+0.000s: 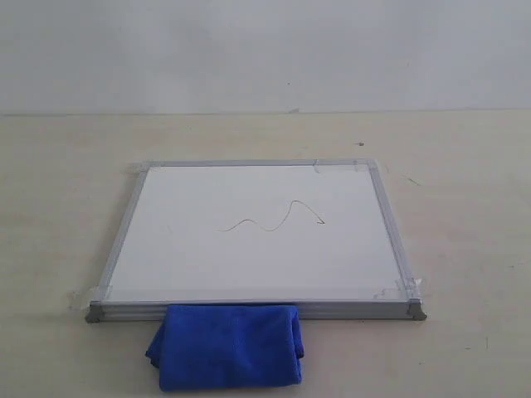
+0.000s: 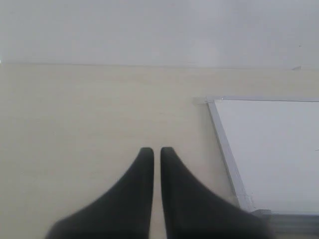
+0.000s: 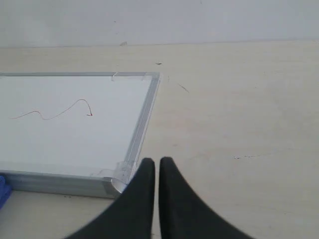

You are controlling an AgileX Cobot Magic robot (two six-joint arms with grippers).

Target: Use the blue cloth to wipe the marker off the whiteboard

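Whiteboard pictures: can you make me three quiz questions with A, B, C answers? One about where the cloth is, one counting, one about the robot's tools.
1. Where by the whiteboard is the blue cloth? A. On its middle. B. On the table at its near edge. C. Beyond its far edge.
2. How many lines of marker? A. None. B. One. C. Three.
3. The two tools are: A. Shut, empty. B. Gripping the cloth. C. Wide open.
B: it lies at the near frame. B: one squiggle. A: left tool and right tool are closed, nothing between.
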